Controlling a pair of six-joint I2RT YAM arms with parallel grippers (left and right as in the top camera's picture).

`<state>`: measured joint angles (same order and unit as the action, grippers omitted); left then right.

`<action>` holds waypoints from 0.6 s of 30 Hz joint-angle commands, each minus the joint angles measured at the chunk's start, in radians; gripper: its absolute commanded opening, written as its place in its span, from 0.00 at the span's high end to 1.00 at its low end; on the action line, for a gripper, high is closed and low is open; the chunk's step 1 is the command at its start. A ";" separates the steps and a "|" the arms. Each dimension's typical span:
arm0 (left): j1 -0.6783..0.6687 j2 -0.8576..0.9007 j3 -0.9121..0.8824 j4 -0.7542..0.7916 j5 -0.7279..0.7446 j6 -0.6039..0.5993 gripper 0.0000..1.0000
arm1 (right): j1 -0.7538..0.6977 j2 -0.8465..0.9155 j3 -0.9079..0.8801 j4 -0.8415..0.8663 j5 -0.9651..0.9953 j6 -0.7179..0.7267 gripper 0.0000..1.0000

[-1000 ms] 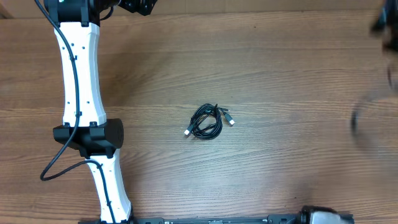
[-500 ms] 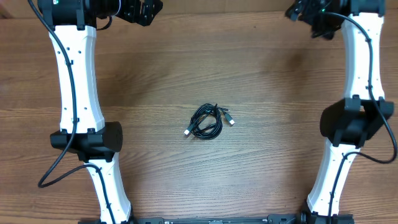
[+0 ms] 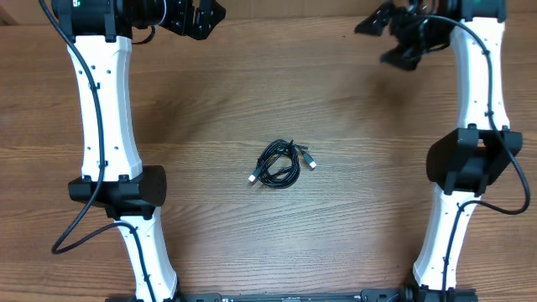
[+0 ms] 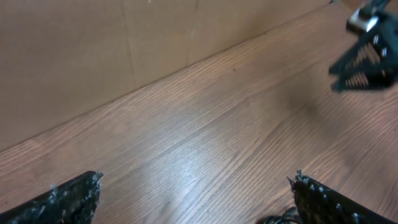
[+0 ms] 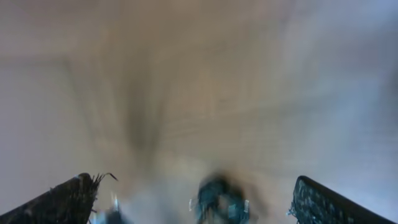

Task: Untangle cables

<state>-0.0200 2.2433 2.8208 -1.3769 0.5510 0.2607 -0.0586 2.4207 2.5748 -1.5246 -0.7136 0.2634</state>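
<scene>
Coiled cables in the middle of the table, nothing holding them

Right wrist view shows them blurred at its bottom edge, left wrist clips only a sliver of them at its bottom edge. Overhead shows the left gripper and right gripper both spread wide, empty, well away.

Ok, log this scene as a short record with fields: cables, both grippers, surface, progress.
cables: coiled bundle of thin black cords with silvery plug ends, lying mid-table, untouched
left gripper: open, empty, near the far edge, apart from the cords
right gripper: open, empty, near the far edge, apart from the cords
surface: brown wood-grain table
progress: untangling not yet begun
</scene>
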 commanded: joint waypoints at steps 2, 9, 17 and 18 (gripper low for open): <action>-0.003 -0.027 0.017 -0.010 0.007 -0.007 0.00 | 0.172 -0.063 0.032 -0.172 0.173 -0.090 0.00; 0.025 -0.028 0.017 -0.075 -0.039 -0.007 0.00 | 0.492 -0.151 0.035 -0.169 0.723 -0.009 0.00; 0.079 -0.028 0.017 -0.135 -0.068 -0.006 0.00 | 0.684 -0.285 0.035 -0.170 0.866 0.014 0.00; 0.084 -0.028 0.017 -0.137 -0.068 -0.006 0.00 | 0.685 -0.314 0.035 -0.170 0.870 0.051 0.00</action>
<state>0.0437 2.2433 2.8208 -1.5059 0.4988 0.2607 0.6437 2.2154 2.5763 -1.6943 0.0612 0.2527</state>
